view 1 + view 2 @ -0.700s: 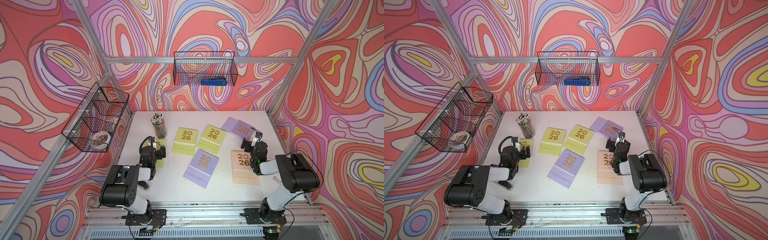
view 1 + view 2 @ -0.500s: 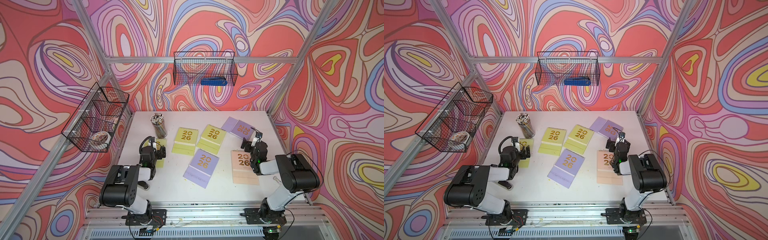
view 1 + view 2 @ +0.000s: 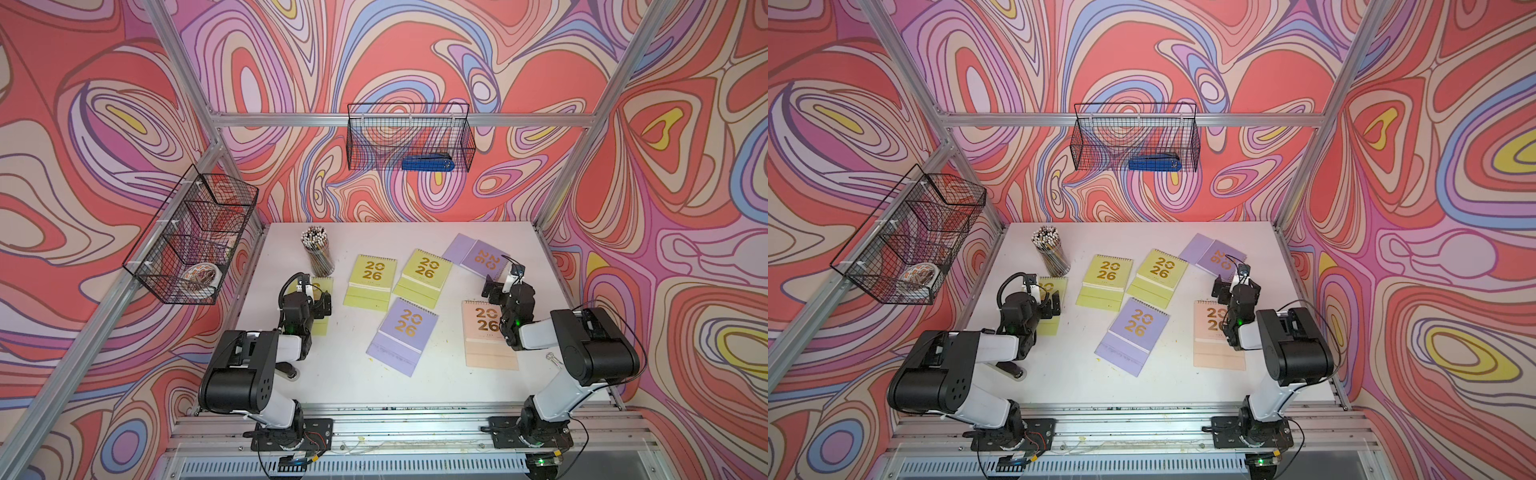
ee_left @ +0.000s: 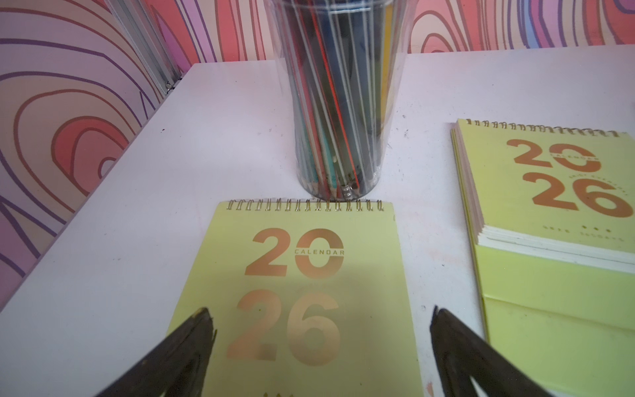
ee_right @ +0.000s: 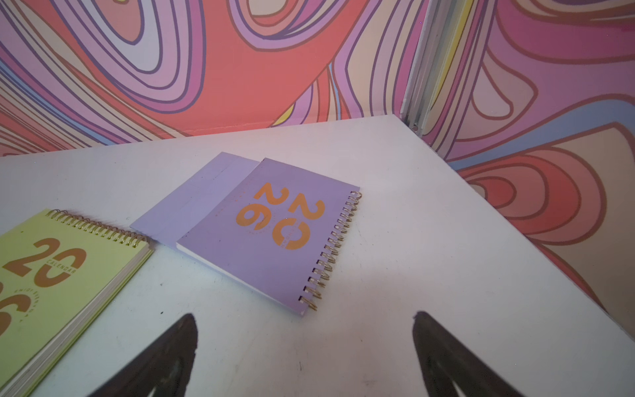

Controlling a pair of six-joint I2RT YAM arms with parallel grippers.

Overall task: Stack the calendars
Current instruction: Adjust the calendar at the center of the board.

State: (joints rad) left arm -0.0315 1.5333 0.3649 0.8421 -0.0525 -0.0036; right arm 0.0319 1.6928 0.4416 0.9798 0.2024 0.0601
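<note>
While the left tool [image 4: 320, 309] hangs wide open above a yellow-green calendar [image 4: 299, 275], the right tool [image 5: 304, 313] is wide open before a lavender calendar [image 5: 268, 237]; both hold nothing.

6 calendars [image 3: 405, 332] on table [image 3: 345, 374] (spread flat)

White table [image 3: 353, 374], six flat calendars [image 3: 405, 332] (gold 2026 covers), pencil cup [image 3: 320, 259]

Pencil cup [image 3: 319, 255] upright on table [image 3: 353, 374]; blue stapler [image 3: 428, 163] in rear basket [image 3: 374, 137] — side basket [image 3: 166, 249] holds tape roll [image 3: 201, 276], perhaps.
</note>
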